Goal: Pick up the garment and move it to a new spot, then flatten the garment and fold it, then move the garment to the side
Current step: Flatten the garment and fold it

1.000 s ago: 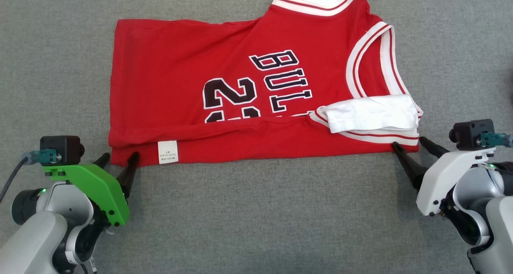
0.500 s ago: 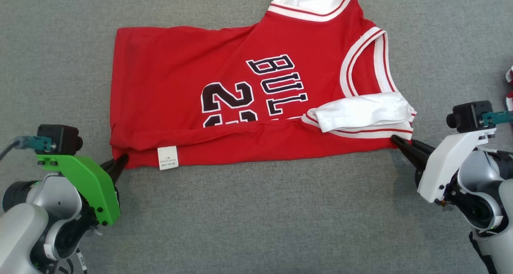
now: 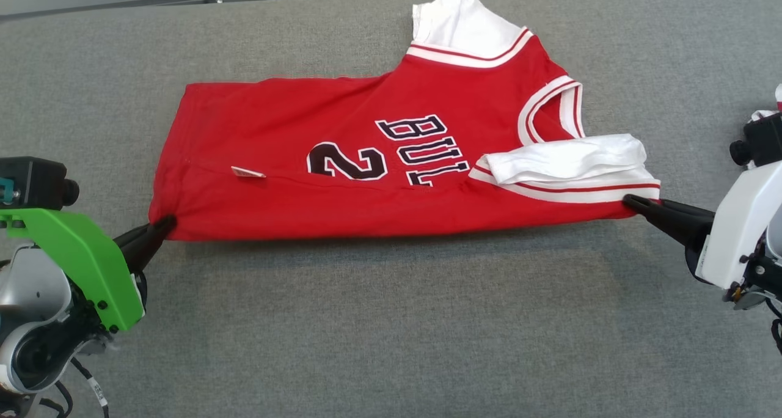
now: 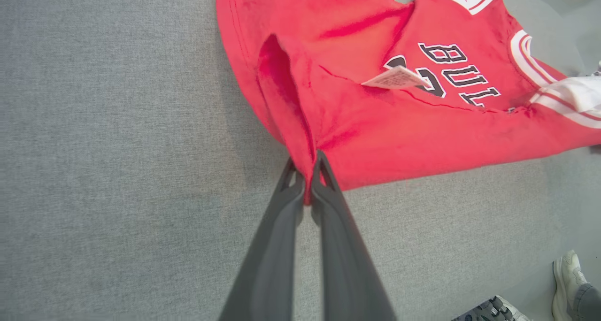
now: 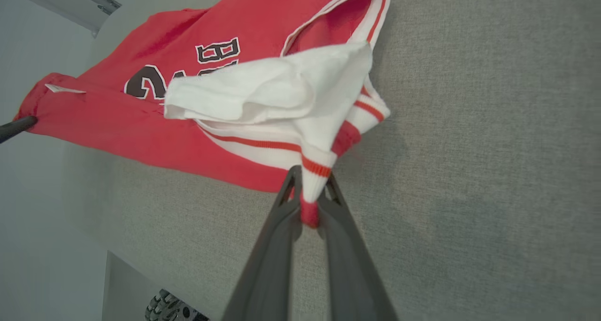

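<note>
A grey fabric-covered table (image 3: 391, 320) lies under the garment (image 3: 293, 131), a red basketball jersey with white and red trim and dark lettering. The garment stretches sideways across the table, its near edge raised taut between the two grippers and throwing a shadow below it, its far part resting on the cloth. A white sleeve (image 3: 568, 158) lies bunched on top of the garment's right end. The left gripper (image 3: 164, 225) is at the garment's near left corner, its jaws pressed almost together with only the red hem pinched between the tips. The right gripper (image 3: 632, 203) is at the garment's near right corner, jaws drawn in to a narrow gap and clamped on the striped white and red trim. A pale shoe (image 4: 566, 274) shows well apart from the garment, past the table's edge. A small white care label (image 3: 247, 172) sticks up from the garment's left half.
</note>
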You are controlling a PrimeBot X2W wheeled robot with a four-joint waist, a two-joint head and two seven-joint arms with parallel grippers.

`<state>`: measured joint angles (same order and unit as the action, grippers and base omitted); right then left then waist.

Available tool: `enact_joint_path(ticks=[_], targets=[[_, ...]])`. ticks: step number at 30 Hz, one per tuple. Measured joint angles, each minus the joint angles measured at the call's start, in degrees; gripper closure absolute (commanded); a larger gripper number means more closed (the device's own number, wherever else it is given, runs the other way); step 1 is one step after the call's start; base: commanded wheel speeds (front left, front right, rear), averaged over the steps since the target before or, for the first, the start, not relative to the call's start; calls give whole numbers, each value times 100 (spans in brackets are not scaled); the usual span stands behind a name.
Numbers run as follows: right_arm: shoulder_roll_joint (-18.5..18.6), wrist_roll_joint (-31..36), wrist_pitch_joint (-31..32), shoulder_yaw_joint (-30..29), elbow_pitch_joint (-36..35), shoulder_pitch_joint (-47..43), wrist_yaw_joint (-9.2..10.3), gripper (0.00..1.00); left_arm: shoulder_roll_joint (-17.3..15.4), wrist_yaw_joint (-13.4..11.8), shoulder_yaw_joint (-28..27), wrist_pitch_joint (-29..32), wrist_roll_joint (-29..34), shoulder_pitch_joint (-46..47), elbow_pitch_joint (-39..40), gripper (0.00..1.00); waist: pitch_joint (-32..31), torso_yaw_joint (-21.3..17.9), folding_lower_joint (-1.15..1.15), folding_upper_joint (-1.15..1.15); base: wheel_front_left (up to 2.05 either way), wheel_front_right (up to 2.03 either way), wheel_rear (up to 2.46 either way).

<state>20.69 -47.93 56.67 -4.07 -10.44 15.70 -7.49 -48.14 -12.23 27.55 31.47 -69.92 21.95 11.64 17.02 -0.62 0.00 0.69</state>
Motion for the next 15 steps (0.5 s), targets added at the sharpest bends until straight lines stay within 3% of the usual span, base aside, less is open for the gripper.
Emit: enact_joint_path(ticks=[8, 15], targets=[[-75, -11, 581, -292, -310, -397, 0, 100, -78, -97, -118, -266, -148, -610, 287, 100, -88, -38, 0, 0, 0, 0, 0], [-116, 127, 554, -347, -631, -1530, 1, 100, 38, -140, 111, -1045, 149, -1694, 516, 100, -86, 14, 0, 0, 0, 0, 0]])
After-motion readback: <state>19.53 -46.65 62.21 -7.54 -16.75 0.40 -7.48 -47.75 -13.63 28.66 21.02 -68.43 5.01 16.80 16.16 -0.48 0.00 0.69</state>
